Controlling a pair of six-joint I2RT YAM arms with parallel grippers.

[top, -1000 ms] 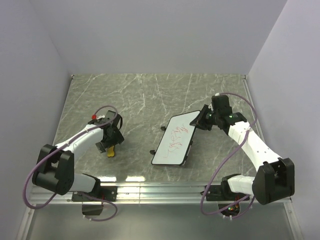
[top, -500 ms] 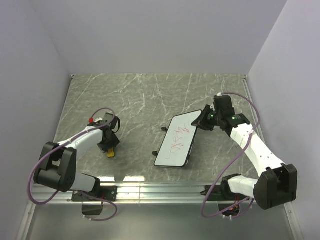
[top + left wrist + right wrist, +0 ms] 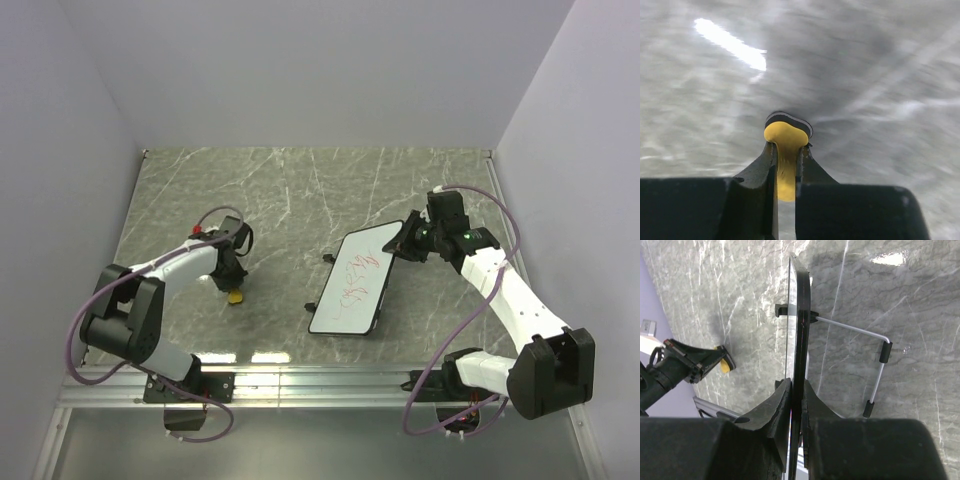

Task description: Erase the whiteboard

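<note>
Left fingers (image 3: 760, 170): narrow, pinching a yellow eraser (image 3: 785, 137), whose tip pokes out just past them, close to the bench (image 3: 880, 75).
Right fingers (image 3: 772, 410): clamped on one end edge of the whiteboard (image 3: 352, 285).
Whiteboard: stretches straight ahead of the right fingers, red scribbles on its face.

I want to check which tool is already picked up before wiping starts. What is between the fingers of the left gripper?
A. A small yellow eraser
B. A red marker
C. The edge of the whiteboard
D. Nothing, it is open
A: the left wrist view shows the left gripper shut on a small yellow eraser, while the whiteboard is clamped at its edge by the right gripper.
</note>
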